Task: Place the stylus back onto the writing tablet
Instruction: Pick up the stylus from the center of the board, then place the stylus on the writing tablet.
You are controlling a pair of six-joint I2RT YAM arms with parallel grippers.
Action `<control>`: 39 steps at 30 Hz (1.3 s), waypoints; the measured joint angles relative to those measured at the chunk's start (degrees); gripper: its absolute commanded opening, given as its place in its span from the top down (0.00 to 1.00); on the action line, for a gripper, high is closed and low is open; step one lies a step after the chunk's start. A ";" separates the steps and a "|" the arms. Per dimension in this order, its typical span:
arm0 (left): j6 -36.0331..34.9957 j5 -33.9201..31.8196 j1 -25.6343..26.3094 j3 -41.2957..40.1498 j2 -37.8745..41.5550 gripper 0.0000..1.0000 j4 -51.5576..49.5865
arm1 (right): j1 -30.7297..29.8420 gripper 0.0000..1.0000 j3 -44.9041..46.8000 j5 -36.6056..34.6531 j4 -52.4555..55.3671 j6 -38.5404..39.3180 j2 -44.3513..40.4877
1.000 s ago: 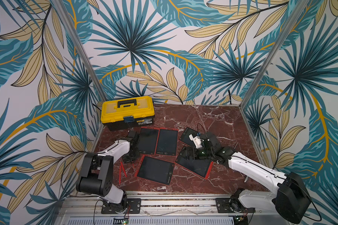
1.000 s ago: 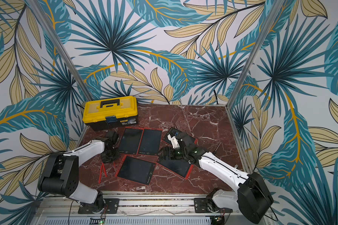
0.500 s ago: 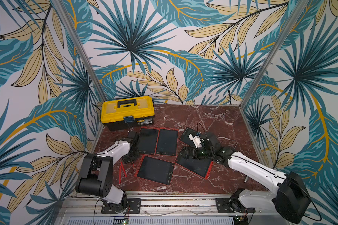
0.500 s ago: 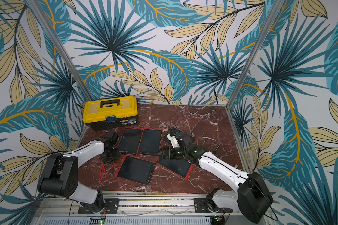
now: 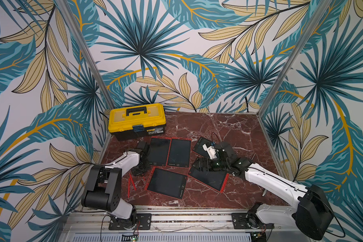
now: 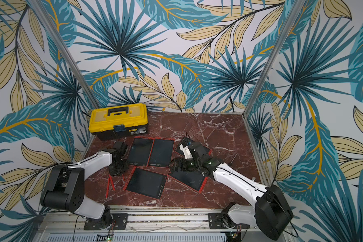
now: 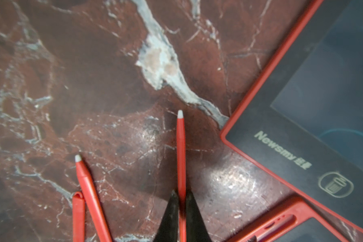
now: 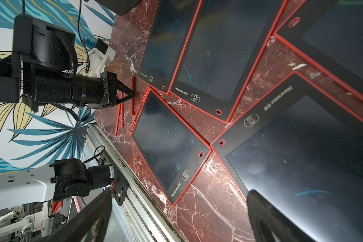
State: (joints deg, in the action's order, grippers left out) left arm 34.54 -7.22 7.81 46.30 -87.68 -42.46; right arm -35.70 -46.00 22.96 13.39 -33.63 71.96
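Left wrist view: left hand low over table, pinching stylus.

A toolbox sits at the desk's back left corner; five writing tablets lie mid-desk, a stylus just left of them.

Stylus between fingers of L gripper: red shaft, white tip; fingers black. 2 more styluses just beside gripper: same red, one w/ white tip showing. Tablet near gripper, opp. side: red frame, black bezel, dark screen w/ faint blue scribble, pale grey logo & bin icon. Table under gripper: dark red marble, white-grey veins. Toolbox well beyond gripper: yellow lid, black base & handle. Walls: white w/ teal & tan leaves
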 measured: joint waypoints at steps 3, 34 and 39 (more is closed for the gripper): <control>0.02 0.17 -0.02 0.00 0.00 0.92 0.07 | -0.02 0.00 0.00 -0.17 0.00 0.00 0.00; -7.06 10.01 7.93 0.57 5.29 0.92 -6.29 | -1.64 0.01 0.37 2.38 -5.35 -2.08 3.93; -9.16 10.03 8.37 1.44 4.31 0.89 -7.28 | -1.95 0.01 0.37 2.36 -6.03 -2.38 4.15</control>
State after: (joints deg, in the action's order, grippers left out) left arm 25.39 2.81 16.19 47.75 -83.37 -49.74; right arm -37.65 -45.63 25.32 7.35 -36.01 76.12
